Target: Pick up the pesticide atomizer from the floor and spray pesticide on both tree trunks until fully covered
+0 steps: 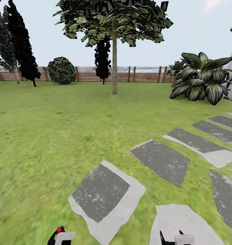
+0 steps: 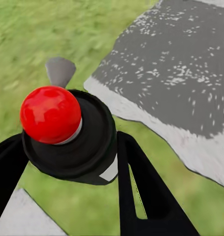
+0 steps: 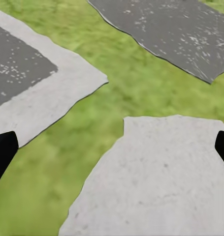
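Note:
The pesticide atomizer (image 2: 50,114) has a black body, a red ball top and a grey nozzle. My left gripper (image 2: 72,169) is shut on it, one black finger on each side. Its red top (image 1: 59,230) also peeks up at the bottom left of the head view. My right gripper (image 3: 112,152) is open and holds nothing, hovering over grass and a pale stone. One tree with a straight pale trunk (image 1: 114,68) and a high leafy crown stands far ahead on the lawn (image 1: 44,136), well beyond both grippers.
Grey stepping stones (image 1: 104,195) run from just in front of me off to the right. A broad-leaved plant (image 1: 202,78) stands at the right. A round bush (image 1: 62,70), dark cypresses (image 1: 22,44) and the slatted wooden fence (image 1: 143,75) line the far edge.

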### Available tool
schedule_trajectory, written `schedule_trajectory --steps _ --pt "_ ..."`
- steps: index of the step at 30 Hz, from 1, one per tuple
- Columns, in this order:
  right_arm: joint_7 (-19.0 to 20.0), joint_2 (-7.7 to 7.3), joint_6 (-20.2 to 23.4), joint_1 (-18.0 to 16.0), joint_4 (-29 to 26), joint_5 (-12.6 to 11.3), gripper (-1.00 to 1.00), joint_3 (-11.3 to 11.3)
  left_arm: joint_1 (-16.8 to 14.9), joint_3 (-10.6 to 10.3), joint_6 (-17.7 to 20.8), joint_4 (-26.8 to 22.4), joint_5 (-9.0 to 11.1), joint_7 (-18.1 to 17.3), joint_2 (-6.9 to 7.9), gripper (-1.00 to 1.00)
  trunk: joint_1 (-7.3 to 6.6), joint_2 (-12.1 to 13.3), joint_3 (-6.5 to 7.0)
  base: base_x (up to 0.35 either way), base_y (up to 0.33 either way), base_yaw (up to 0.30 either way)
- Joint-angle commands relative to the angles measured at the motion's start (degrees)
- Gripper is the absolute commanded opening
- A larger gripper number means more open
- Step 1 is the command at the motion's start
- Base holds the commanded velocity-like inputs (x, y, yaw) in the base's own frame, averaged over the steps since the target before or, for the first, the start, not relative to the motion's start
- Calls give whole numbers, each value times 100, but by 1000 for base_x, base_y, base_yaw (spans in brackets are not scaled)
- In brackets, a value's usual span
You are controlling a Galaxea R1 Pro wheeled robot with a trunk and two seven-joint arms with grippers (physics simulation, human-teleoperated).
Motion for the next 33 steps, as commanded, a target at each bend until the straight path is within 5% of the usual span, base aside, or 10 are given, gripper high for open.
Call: schedule_trajectory --steps 1,33 --pt "0 -1 0 0 0 0 100 0 0 0 -1 -1 -1 0 0 -100 0 0 0 339 0 0" --pt "9 -3 0 0 0 0 100 0 0 0 3 -1 -1 0 0 -100 0 0 0 339 0 0"
